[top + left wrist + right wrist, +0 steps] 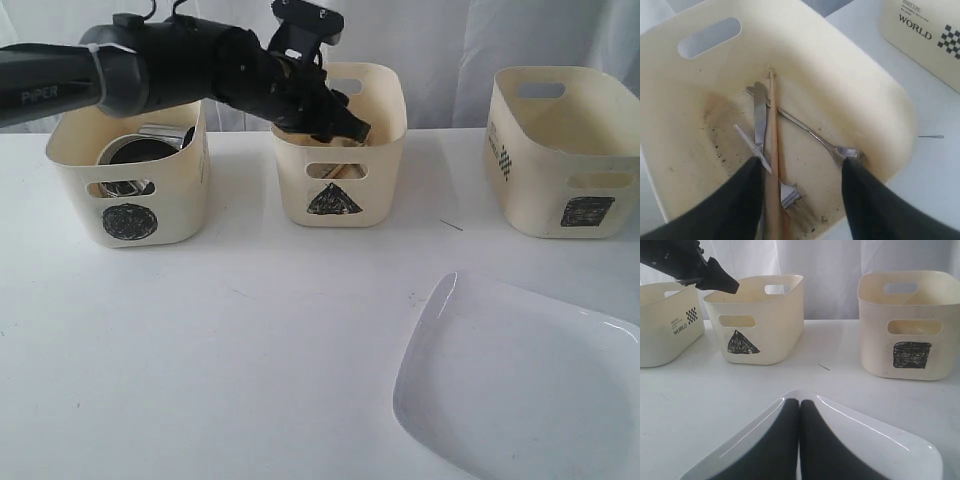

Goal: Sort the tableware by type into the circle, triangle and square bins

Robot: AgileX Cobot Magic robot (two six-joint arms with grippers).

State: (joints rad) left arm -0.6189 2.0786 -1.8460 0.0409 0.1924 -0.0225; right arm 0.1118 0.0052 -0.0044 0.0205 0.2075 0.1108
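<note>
My left gripper point(355, 130) point(802, 167) hangs open over the triangle bin point(375, 190) point(860, 100) with nothing between its fingers. On the bin's floor lie wooden chopsticks point(773, 130), a knife point(759, 117), a fork point(790, 192) and a spoon point(847, 151), crossing each other. The chopsticks run close beside one finger. The large white plate point(520, 390) point(880, 440) lies at the front right of the table. My right gripper point(800, 402) is shut, its tips well above the table. It is out of the exterior view.
The circle bin point(155, 200) point(660, 340) at the left holds steel mugs point(140, 150). At the back right stands the square bin point(560, 170) point(910, 305). The left arm point(150, 70) reaches in from the left above the circle bin.
</note>
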